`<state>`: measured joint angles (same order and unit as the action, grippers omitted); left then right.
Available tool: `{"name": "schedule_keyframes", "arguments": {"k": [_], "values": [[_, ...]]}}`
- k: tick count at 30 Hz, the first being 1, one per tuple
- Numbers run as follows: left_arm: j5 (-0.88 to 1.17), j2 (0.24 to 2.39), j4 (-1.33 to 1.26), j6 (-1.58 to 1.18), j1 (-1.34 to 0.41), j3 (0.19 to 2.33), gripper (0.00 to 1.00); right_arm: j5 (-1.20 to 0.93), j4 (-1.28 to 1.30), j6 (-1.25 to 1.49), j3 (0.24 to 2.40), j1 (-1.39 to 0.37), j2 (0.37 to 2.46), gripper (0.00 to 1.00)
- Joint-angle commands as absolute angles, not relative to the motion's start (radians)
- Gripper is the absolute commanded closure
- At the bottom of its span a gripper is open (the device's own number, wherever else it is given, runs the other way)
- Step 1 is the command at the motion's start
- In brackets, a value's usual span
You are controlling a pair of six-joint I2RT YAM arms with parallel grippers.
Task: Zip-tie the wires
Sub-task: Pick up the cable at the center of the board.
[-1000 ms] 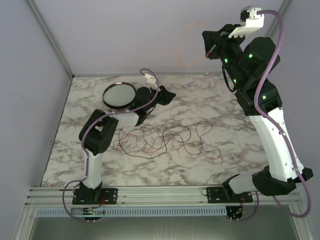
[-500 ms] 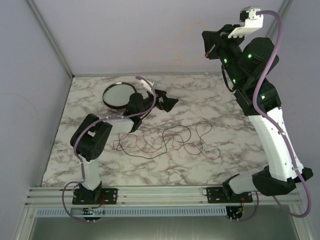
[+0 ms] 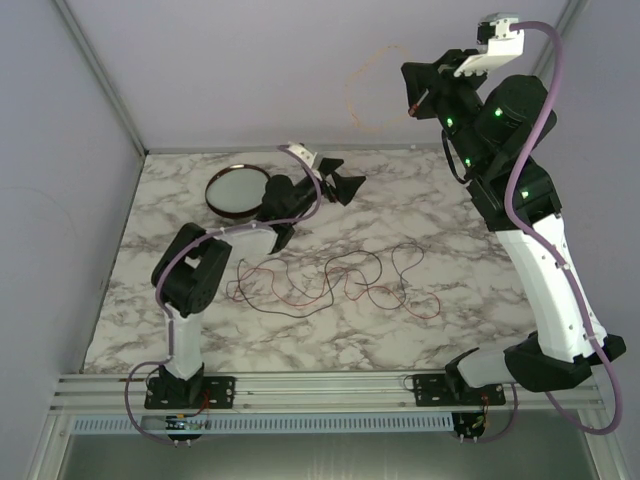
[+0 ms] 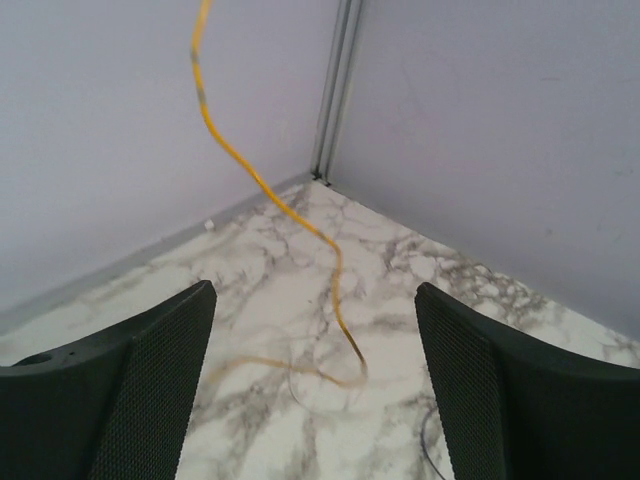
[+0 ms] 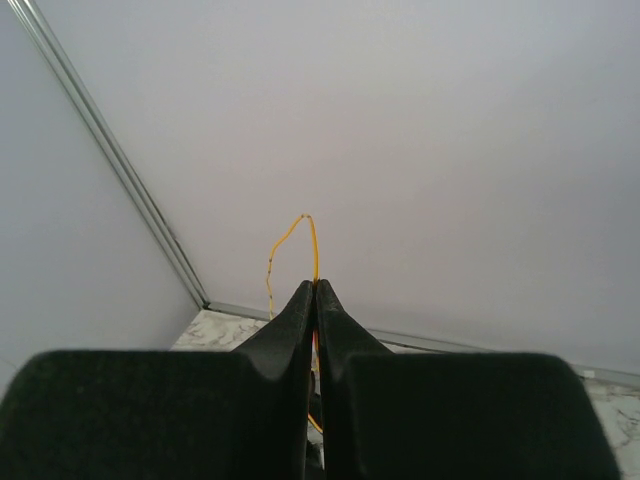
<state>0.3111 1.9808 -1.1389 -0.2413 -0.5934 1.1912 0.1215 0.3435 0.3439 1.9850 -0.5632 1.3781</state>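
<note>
The wires (image 3: 332,281), thin red and dark strands, lie flat in loose curling loops mid marble table (image 3: 200,335)
</note>
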Motion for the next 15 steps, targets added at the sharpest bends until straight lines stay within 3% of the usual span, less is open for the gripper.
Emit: {"name": "schedule_keyframes", "arguments": {"k": [1, 9, 15], "values": [[0.326, 2.056, -1.171, -0.209, -0.603, 1.289, 0.21, 0.11, 0.307, 0.343, 1.988, -0.555, 1.359, 1.0], [0.348, 2.089, -1.148, -0.207, -0.607, 1.277, 0.6, 0.149, 0.307, 0.329, 1.963, -0.549, 1.327, 1.0], [0.341, 2.005, -1.149, -0.19, -0.59, 1.167, 1.0, 0.195, 0.323, 0.307, 1.919, -0.524, 1.294, 1.0]]}}
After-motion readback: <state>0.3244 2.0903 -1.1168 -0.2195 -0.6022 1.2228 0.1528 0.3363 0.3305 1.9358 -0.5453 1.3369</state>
